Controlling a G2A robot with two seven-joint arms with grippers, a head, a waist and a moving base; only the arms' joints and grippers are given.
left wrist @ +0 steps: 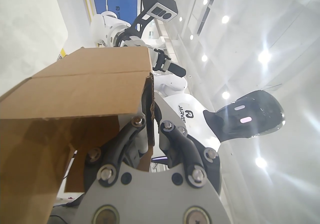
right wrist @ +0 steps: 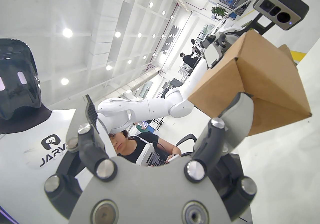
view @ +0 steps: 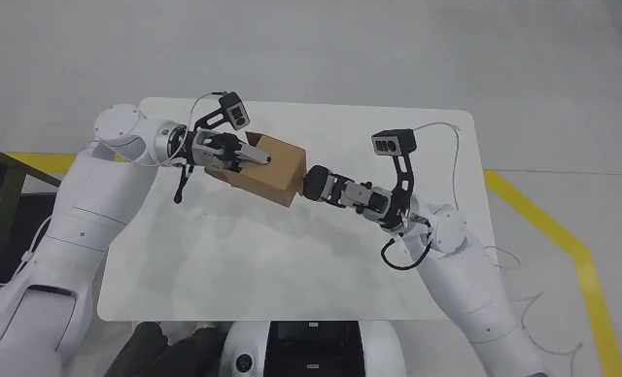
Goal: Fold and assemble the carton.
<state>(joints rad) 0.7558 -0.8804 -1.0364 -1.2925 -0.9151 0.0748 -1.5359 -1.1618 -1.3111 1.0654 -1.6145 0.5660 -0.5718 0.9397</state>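
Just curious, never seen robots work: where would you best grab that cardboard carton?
I'd take the carton by a thin wall at its open end, from that end, like the left tool, a finger each side. The closed end by the right tool looks too broad to pinch.

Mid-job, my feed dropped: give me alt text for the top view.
A brown carton is held between two arms over a white table. The left gripper pinches a wall at its open end; the right gripper meets the opposite end.

The brown cardboard carton is flanked by the left gripper and the right gripper, over the far half of the white table
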